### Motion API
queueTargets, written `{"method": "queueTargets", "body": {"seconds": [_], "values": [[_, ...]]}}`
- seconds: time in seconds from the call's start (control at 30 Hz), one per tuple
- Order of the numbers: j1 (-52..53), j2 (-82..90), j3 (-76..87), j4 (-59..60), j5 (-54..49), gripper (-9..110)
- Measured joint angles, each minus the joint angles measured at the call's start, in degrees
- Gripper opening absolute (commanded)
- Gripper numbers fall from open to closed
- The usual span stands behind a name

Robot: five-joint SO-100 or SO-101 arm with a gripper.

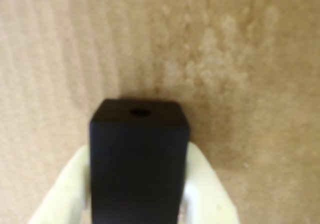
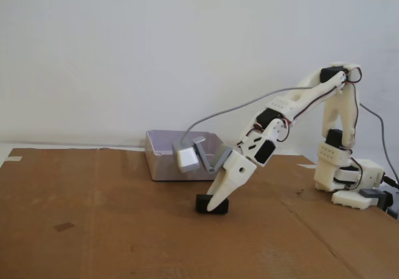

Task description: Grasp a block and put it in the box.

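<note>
The small black block fills the lower middle of the wrist view, a round hole in its top face. My gripper has a white finger pressed along each side of it, so it is shut on the block. In the fixed view the block rests on the brown cardboard, and my gripper reaches down onto it from the right. The pale lavender box stands behind and to the left of the block, open-topped; its inside is hidden from here.
The grey camera module with its cable hangs off the wrist in front of the box. The arm's base stands at the right. Brown cardboard covers the table, with a white wall behind.
</note>
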Motion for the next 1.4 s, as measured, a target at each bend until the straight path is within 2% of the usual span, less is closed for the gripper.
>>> {"method": "queueTargets", "body": {"seconds": [0.63, 1.4], "values": [[2.0, 13.4, 0.0, 0.1, 0.1, 4], [12.6, 26.3, 0.1, 0.1, 0.1, 4]]}}
